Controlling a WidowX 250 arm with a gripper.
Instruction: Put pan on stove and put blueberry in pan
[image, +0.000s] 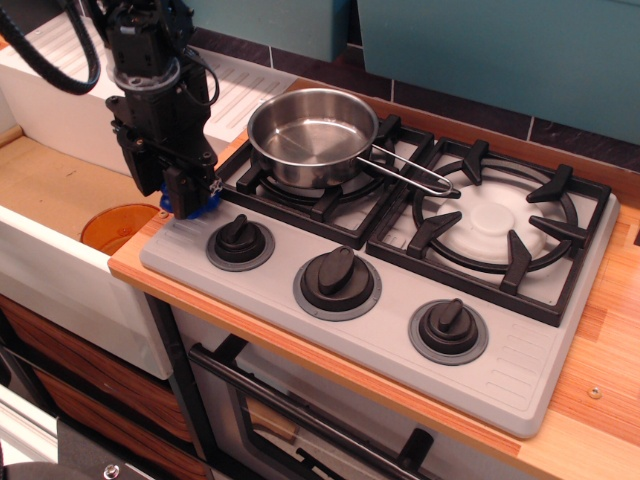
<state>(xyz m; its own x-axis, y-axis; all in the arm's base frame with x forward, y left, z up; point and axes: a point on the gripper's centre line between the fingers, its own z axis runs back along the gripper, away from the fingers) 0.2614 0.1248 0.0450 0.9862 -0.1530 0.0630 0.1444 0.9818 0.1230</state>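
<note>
The steel pan (305, 140) stands empty on the left grate of the grey stove (500, 370), with its wire handle (415, 176) pointing right over the gap between the grates. My gripper (188, 200) points down at the stove's front left corner, left of the pan. It is shut on the blueberry (207, 206), of which only a bit of deep blue shows at the fingertips, just above the stove's surface. The right grate (500, 225) is bare.
Three black knobs (338, 280) line the stove's front. A white sink (60, 270) lies to the left with an orange dish (112, 226) in it. A white ribbed drainboard (235, 85) is behind the gripper. A teal wall rises at the back.
</note>
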